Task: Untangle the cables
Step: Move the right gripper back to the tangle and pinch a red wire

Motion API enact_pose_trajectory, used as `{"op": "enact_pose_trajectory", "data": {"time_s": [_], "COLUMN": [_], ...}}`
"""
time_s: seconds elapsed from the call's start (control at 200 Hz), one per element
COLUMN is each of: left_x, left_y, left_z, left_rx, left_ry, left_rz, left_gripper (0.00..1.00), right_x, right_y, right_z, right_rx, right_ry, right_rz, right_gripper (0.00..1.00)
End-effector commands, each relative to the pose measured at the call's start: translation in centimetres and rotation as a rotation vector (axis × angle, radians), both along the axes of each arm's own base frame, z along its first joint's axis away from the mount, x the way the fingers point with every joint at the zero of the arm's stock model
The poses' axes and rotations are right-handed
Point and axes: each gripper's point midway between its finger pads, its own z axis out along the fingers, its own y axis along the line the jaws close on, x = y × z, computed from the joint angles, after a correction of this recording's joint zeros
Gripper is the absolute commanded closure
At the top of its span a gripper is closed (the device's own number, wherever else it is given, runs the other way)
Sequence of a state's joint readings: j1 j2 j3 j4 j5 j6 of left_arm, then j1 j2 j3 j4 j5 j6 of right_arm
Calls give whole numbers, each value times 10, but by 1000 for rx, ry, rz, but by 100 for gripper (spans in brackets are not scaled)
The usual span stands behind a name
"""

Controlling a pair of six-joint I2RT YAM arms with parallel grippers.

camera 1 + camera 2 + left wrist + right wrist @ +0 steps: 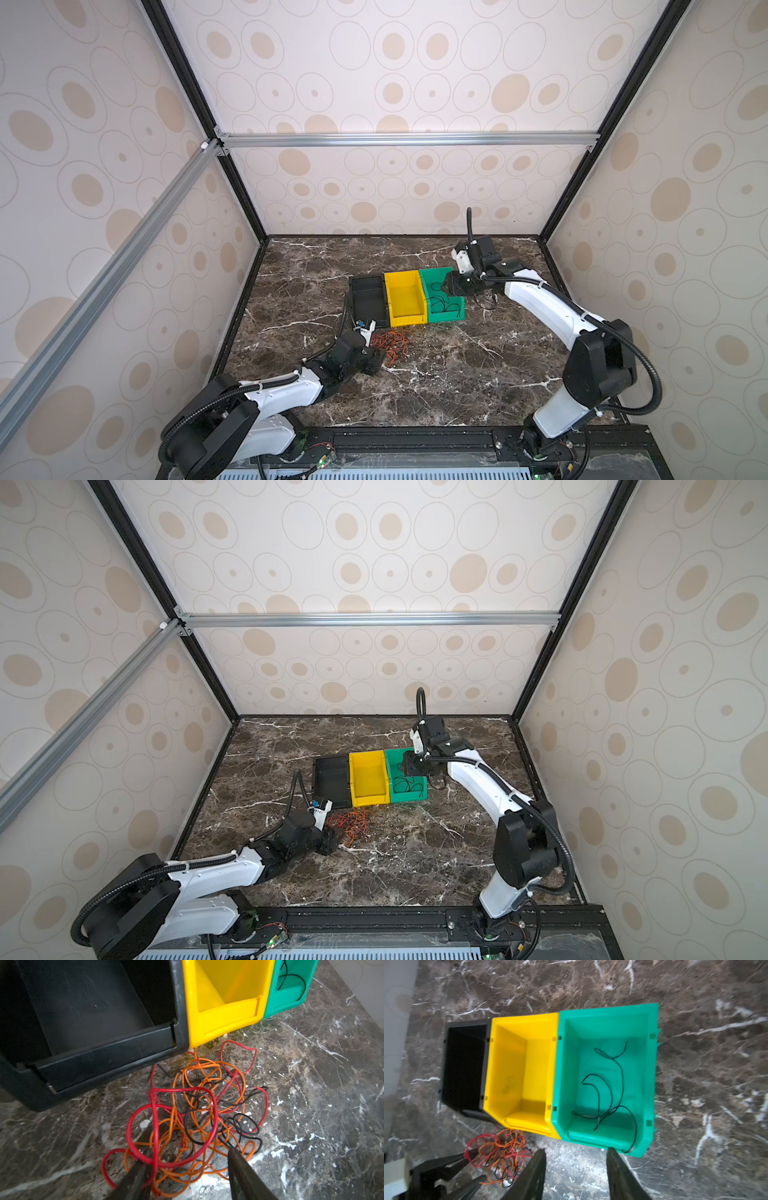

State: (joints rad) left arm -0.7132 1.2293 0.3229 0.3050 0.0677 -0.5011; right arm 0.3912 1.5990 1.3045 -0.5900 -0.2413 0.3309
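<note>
My left hand is about half-wide and grips nothing, straddling the near edge of the tangle of thin orange, red and black cables. It lies on the dark marble bench against the fronts of the black plastic bin and yellow plastic bin. The clump is roundish, with no clear long axis. The green plastic bin holds one black cable lying lengthwise, one end over the front lip. My right hand hangs open and empty. I judge sorting barely begun; next I pinch one outer red loop and draw slowly.

Enclosed robot test cell, laboratory type. Evidence: aluminium frame, patterned wall panels, marble-look table, left arm and right arm mounted on rail.
</note>
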Motion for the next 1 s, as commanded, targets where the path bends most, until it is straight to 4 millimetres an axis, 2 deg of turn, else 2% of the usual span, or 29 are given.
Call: {"op": "enact_pose_trajectory", "data": {"time_s": [0.0, 0.155, 0.315, 0.56, 0.77, 0.9, 0.995], "left_x": [8, 9, 13, 18, 23, 25, 24], "left_y": [-13, -14, -15, -18, -22, -24, -22], "left_z": [22, 23, 30, 40, 30, 15, 3], "left_rx": [-52, -29, 4, -26, -37, -18, -5], "left_ry": [-26, -10, -1, 22, 43, 81, 105], "left_rz": [-26, -36, -32, -12, 0, 12, 24], "left_gripper": [38, 35, 33, 30, 30, 31, 33], "right_x": [-34, -63, -71, -62, -54, -52, -54], "right_y": [32, 59, 85, 102, 113, 118, 119], "right_z": [-6, -34, -59, -94, -111, -114, -109], "right_rx": [142, 203, 181, 72, 34, 44, 53], "right_ry": [67, 122, 102, 56, 52, 57, 46], "right_rz": [75, 113, 165, 209, 239, 244, 245], "right_gripper": [51, 51, 51, 51, 52, 67, 84]}}
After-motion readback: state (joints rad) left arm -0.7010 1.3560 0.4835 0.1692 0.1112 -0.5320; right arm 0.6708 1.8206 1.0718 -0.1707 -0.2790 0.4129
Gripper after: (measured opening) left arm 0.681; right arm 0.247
